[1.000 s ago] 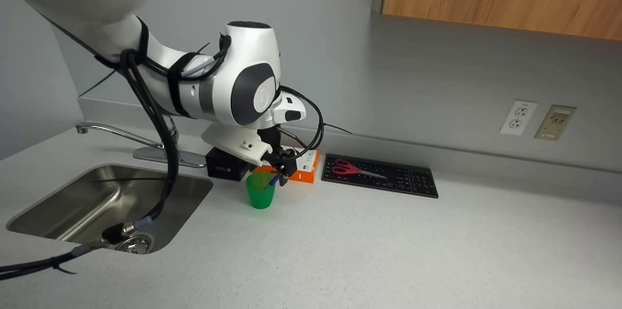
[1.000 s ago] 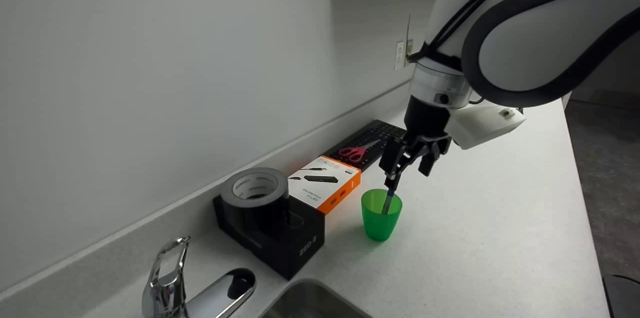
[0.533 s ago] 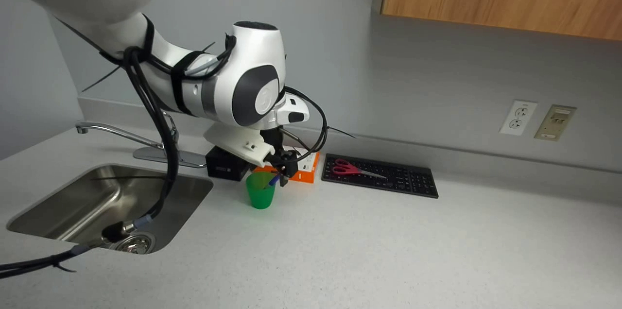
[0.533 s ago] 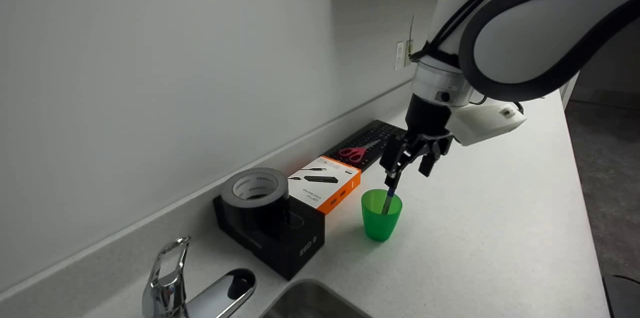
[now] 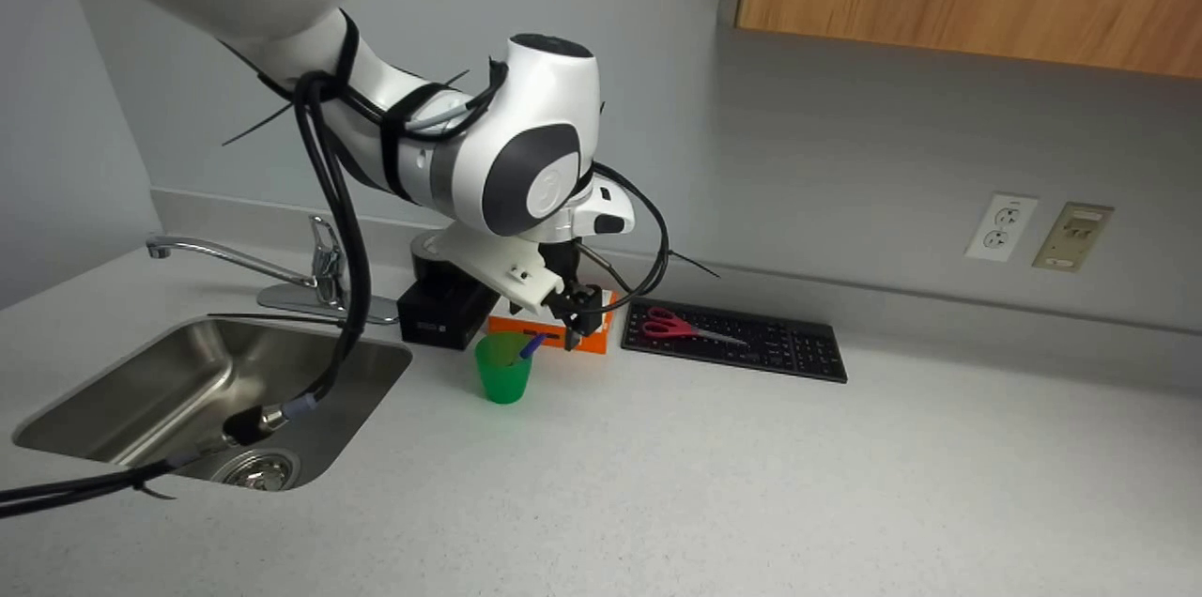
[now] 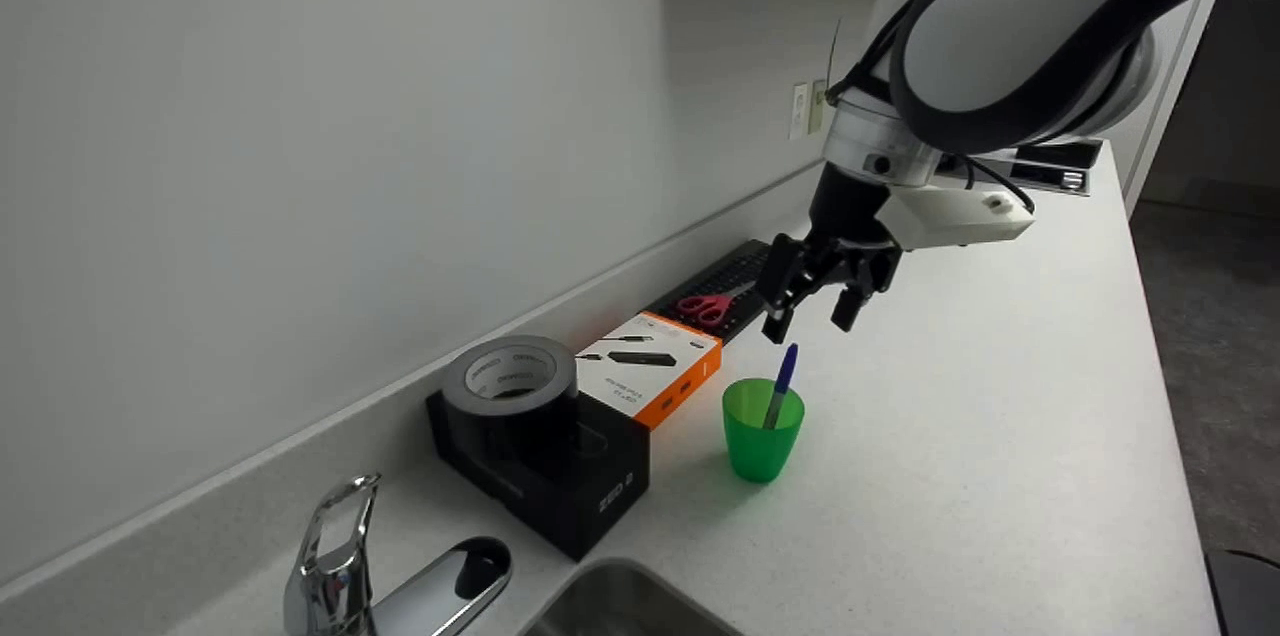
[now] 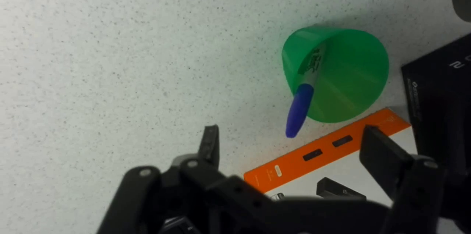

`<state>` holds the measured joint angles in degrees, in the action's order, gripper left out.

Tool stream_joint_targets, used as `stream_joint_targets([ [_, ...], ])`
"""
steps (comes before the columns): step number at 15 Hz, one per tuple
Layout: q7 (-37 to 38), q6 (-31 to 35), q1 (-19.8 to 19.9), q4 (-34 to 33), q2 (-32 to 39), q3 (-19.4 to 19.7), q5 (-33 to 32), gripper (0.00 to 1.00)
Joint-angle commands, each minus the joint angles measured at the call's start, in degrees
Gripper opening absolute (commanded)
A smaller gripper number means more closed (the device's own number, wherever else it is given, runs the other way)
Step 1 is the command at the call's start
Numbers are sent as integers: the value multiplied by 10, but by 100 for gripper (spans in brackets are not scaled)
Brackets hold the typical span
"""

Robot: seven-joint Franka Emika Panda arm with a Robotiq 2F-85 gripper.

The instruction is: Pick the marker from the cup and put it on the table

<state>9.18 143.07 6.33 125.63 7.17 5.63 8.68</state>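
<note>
The green cup stands upright on the counter in both exterior views (image 5: 500, 378) (image 6: 752, 454) and in the wrist view (image 7: 353, 75). The marker leans inside it, its blue cap sticking out over the rim (image 5: 532, 346) (image 6: 786, 371) (image 7: 300, 110); its lower part shows within the cup. My gripper (image 6: 812, 319) is open and empty, a little above the marker's cap and apart from it. In the wrist view the two fingers are wide apart (image 7: 291, 142), and the cap's end lies between and slightly ahead of their tips. Nothing is held.
An orange and white box (image 6: 650, 366) lies just behind the cup. A black box (image 6: 590, 476) with a roll of tape (image 6: 510, 386) on it stands beside that. The keyboard (image 5: 779, 344) bears red scissors (image 5: 669, 325). The sink (image 5: 216, 390) and faucet (image 5: 235, 257) are nearby.
My gripper has lifted away from the marker's cap, which one finger overlapped in the earlier frames. In an exterior view the arm has moved right. The cup and marker have not moved.
</note>
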Motion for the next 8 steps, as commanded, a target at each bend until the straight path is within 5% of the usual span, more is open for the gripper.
stream_joint_targets([
  [1,0,-32,2,-39,34,3,9,100],
  [5,-2,-33,-2,-39,46,-2,6,100],
  [6,-2,-32,-3,-40,49,-3,6,95],
  [7,-2,-35,-2,-43,53,-4,9,72],
  [8,-4,-36,-2,-44,55,-5,11,71],
])
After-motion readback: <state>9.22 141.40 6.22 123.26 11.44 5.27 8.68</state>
